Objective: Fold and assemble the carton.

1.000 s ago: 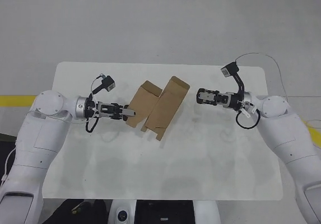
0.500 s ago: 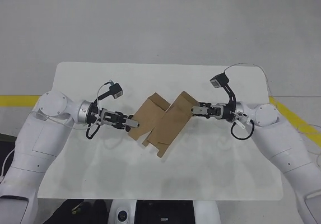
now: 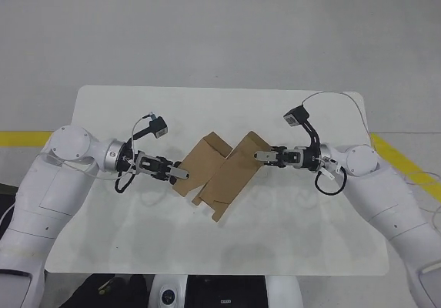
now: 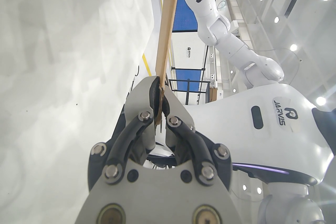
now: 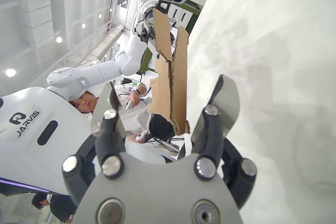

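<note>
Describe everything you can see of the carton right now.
The carton is brown corrugated cardboard, still flattened, with notched flaps at its ends. It sits slanted between the two arms over the white table; whether it touches the table is unclear. The left gripper is shut on one edge. The right gripper is open, with a finger on either side of the opposite edge, not pinching it.

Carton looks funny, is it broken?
Not clearly broken. The carton is flat, pinched at one edge by the left gripper; its other edge, a bit ragged, sits inside the open right gripper.
</note>
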